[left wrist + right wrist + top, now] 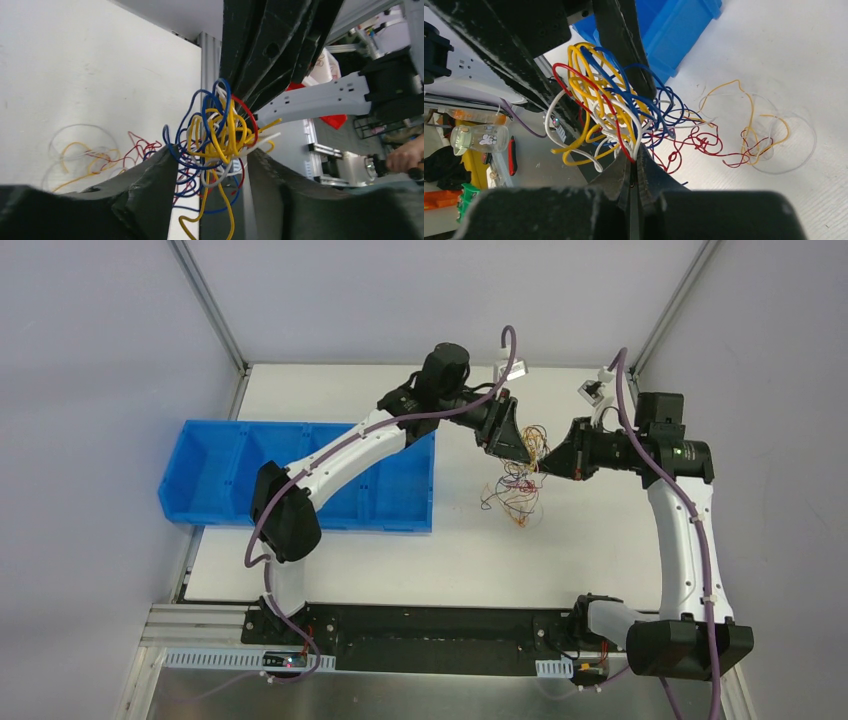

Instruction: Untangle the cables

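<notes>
White tabletop point(420, 560), centre: the cables point(520, 478) hang as one knot held off it, tails on the surface, presumably so strands can part in air. The right gripper point(633, 161) is clamped on several strands; the left gripper point(211, 172) straddles the knot, jaws parted. Free room lies nearward; a blue bin point(300, 475) bounds the left.

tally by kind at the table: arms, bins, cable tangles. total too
arms: 2, left arm and right arm
blue bin: 1
cable tangle: 1, strands too knotted to count singly
total: 4
</notes>
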Robot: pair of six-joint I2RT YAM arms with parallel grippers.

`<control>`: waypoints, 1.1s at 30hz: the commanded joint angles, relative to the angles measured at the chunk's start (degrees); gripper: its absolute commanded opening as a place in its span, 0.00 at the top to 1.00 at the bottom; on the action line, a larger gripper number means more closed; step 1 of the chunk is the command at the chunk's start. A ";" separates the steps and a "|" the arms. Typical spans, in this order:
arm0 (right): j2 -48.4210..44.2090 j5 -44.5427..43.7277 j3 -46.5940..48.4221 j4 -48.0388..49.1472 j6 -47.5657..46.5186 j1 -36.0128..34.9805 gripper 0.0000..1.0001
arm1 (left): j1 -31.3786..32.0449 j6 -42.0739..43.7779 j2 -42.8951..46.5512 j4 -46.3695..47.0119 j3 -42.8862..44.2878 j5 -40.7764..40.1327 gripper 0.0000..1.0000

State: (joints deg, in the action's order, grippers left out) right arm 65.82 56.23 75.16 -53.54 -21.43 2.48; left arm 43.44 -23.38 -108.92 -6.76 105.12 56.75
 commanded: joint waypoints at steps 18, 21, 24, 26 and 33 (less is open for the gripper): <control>2.29 -18.96 0.26 -5.46 -12.01 24.62 1.00 | -17.51 -0.54 8.15 -2.50 1.74 -3.57 1.00; 2.72 -22.16 -2.08 -5.52 -14.84 25.99 1.00 | -19.03 1.47 8.44 -3.51 3.87 -5.40 1.00; 3.48 -26.12 -4.65 -5.52 -17.50 26.66 1.00 | -19.95 4.22 8.91 -4.31 5.79 -8.21 1.00; 4.22 -28.45 -6.95 -5.51 -20.00 27.79 1.00 | -20.86 5.47 9.12 -4.40 7.21 -9.49 1.00; 6.68 -35.19 -16.26 -3.07 -31.53 32.64 1.00 | -22.70 6.01 6.70 -3.91 17.47 -12.94 1.00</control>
State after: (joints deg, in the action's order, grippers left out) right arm 71.57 27.35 63.02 -57.23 -43.51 33.23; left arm 21.85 -19.97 -103.07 -13.21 115.15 46.63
